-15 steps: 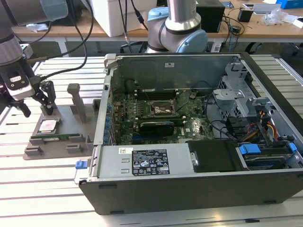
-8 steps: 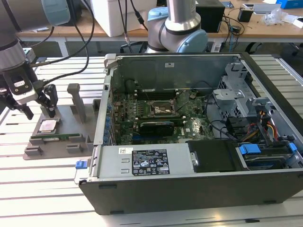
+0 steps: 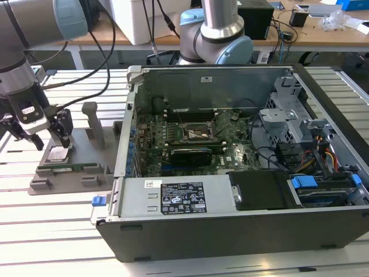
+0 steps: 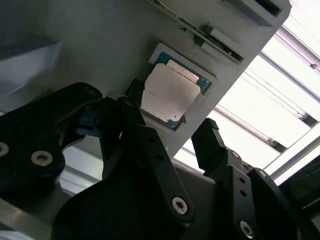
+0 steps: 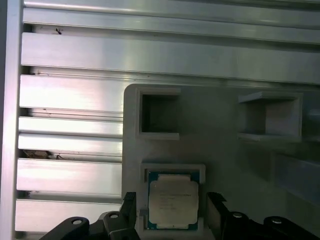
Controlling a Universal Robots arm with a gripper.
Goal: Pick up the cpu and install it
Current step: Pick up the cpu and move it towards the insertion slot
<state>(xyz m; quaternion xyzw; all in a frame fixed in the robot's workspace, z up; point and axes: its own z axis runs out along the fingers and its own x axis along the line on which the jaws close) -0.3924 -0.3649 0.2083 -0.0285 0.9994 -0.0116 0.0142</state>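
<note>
The cpu (image 3: 57,153) is a small square chip with a silvery top. It lies flat in a square pocket of a grey holder (image 3: 86,173) at the exterior view's left, outside the computer case. My gripper (image 3: 51,141) hangs just above it, open, with one black finger on each side. In both wrist views the cpu (image 4: 170,92) (image 5: 172,200) sits between the fingertips (image 4: 207,137) (image 5: 129,207) with a small gap at each side. The open socket (image 3: 196,134) sits in the middle of the green motherboard inside the case.
The open black computer case (image 3: 230,231) fills the middle and the exterior view's right, its walls standing above the motherboard. A grey post rises from the holder beside my gripper. A slatted aluminium table (image 3: 52,231) lies underneath. Cables trail from my arm.
</note>
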